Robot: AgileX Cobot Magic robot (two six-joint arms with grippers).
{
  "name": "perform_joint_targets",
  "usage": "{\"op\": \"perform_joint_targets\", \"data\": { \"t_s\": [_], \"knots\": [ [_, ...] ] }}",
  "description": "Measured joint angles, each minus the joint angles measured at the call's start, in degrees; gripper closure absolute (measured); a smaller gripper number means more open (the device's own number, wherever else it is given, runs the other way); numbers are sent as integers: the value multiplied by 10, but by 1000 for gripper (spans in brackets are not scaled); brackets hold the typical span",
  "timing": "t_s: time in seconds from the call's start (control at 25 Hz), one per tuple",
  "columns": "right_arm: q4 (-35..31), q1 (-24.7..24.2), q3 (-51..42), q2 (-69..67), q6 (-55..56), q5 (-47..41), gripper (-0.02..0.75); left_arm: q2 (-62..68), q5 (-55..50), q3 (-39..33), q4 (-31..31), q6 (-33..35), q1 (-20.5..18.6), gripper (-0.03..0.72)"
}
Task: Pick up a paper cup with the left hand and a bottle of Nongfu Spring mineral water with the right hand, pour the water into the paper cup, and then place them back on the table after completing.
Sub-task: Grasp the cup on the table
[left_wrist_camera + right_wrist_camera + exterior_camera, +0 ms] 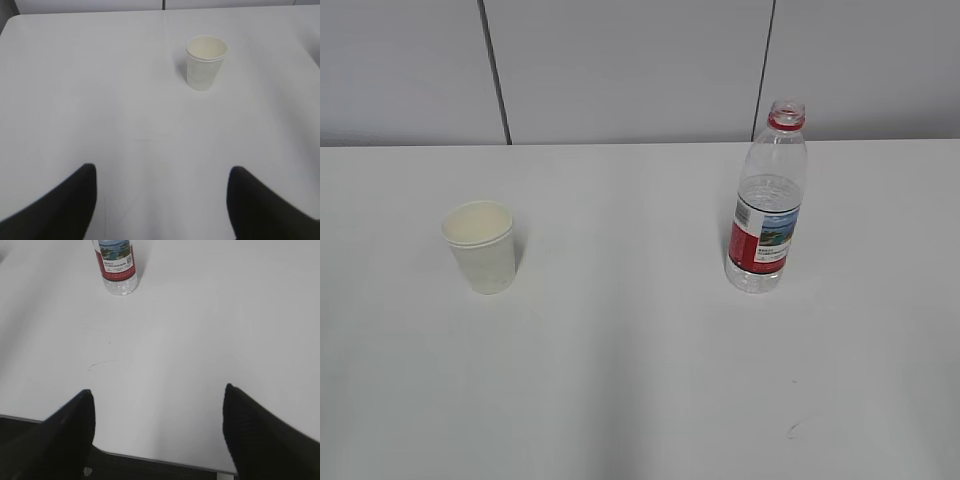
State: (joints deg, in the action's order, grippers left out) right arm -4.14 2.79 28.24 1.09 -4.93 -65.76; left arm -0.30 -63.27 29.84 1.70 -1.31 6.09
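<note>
1. On the left of the white counter point(620, 380) we see a paper cup point(482, 245) standing upright, its mouth open and nothing touching it.
2. From the left wrist view, the left end effector point(162, 202) hangs above the counter with its two black fingers point(60, 210) spread wide apart and nothing between them; the cup stands well ahead of it and slightly to the right of the gap.
3. Between the cup and the bottle we find only bare counter surface; the two stand well apart.
4. On the right stands the bottle point(767, 200), upright, clear plastic with a red and white label and a red ring at its neck. We see no cap on it. The water point(757, 272) inside is clear; its exact level we cannot tell.
5. From the right wrist view, the right end effector point(157, 432) sits over the near edge of the counter, fingers point(265, 440) wide apart and empty; the bottle stands far ahead and to the left of the gap.
6. Near the right front of the counter we spot a tiny dark speck point(792, 431).
7. Behind the counter runs a pale panelled wall point(630, 65) with dark vertical seams.
</note>
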Motion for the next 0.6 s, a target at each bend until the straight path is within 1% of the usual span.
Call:
{"op": "perform_joint_targets", "data": {
  "t_s": [0.6],
  "knots": [
    [0, 0, 0, 0, 0, 0, 150, 0, 0, 0, 0, 0, 0, 189]
  ]
}}
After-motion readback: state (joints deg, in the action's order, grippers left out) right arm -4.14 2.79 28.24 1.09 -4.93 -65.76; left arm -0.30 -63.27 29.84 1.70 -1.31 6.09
